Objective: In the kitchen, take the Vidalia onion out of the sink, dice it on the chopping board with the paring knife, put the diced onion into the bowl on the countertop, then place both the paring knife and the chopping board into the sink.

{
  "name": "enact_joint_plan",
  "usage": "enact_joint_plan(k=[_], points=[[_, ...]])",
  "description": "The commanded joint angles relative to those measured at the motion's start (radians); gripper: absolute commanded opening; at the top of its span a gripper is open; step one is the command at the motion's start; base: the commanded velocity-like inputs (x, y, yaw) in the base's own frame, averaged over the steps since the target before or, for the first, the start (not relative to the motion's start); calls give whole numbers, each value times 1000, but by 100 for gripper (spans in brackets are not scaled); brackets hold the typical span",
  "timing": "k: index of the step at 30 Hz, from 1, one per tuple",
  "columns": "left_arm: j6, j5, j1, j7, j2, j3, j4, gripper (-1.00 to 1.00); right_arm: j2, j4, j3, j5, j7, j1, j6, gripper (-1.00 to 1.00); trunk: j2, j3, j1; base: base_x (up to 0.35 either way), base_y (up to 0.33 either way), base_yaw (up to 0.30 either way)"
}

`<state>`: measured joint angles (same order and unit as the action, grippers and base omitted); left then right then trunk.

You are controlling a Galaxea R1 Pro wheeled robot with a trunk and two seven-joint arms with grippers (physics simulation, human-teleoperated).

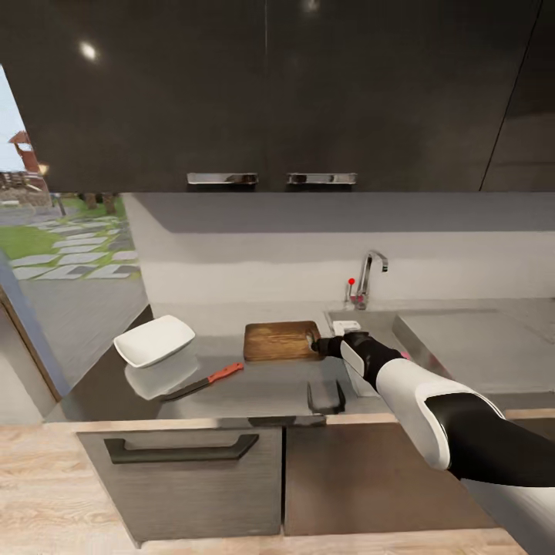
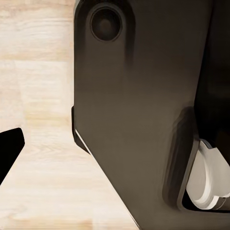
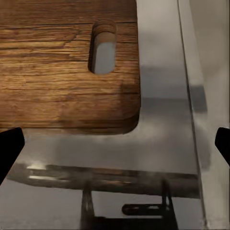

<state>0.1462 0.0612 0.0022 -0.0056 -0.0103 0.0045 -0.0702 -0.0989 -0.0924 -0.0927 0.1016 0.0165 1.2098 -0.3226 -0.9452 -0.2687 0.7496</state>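
Right gripper (image 1: 324, 347) hovering at the right, handle-hole end of the chopping board (image 1: 281, 341), low over the countertop (image 1: 254, 389). In the right wrist view, 2 dark fingertips (image 3: 10, 146) spread wide at both picture edges, nothing between them: open and empty. Board corner and handle hole (image 3: 103, 50) just ahead of the fingers, not touched yet as far as visible.

Board lying flat, long axis running left to right, its right short edge just beside the sink rim (image 1: 432, 347). Faucet (image 1: 368, 277) standing behind, at the far side. Paring knife (image 1: 204, 381) lying nearer and to the left of the board, red-orange handle pointing right and far, blade pointing left and near. Bowl (image 1: 154, 340) further left, well apart from the gripper.

No onion visible on the board or elsewhere; sink inside mostly hidden by the right arm.

Left gripper state: cannot tell; left wrist view showing a dark robot body part and pale wooden floor.

Judgement: right arm clearly the nearer one for board and sink; board lying to the left of this hand.
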Motion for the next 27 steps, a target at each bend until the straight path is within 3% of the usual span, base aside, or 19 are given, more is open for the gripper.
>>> enact_joint_plan(k=[1,27], points=[[6,6,-1,-1,1,0,-2,100,0,-1,-9,10,1,0,-2,100,-1,-1,-1,-337,0,0],[6,6,-1,-1,0,0,-2,100,-5,13,-9,10,0,0,4,100,-1,-1,-1,-338,0,0]])
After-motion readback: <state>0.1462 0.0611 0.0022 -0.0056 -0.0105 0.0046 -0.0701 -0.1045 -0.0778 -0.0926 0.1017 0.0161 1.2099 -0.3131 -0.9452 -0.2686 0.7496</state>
